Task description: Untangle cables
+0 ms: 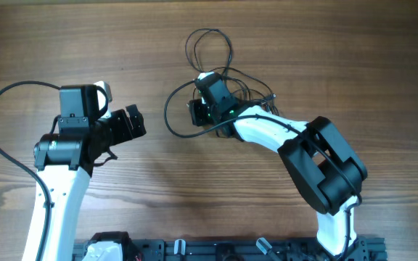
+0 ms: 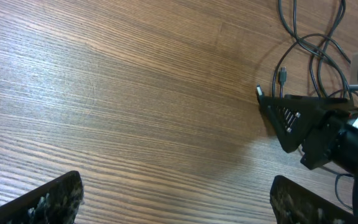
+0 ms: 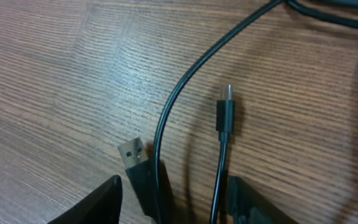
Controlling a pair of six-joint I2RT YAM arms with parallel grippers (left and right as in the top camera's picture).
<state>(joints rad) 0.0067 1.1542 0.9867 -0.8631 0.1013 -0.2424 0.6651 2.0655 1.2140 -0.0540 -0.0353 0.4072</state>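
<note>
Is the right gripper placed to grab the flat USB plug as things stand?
Probably yes: the USB plug lies between the right gripper's open fingers, though a cable running alongside may get pinched too.

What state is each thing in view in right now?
cables, tangled in loops, lying loose on the table
flat plug, unplugged, lying flat
thin plug, unplugged, lying flat
left tool, open, empty, off to the side of the cables
right tool, open, low over both plugs, gripping nothing
</note>
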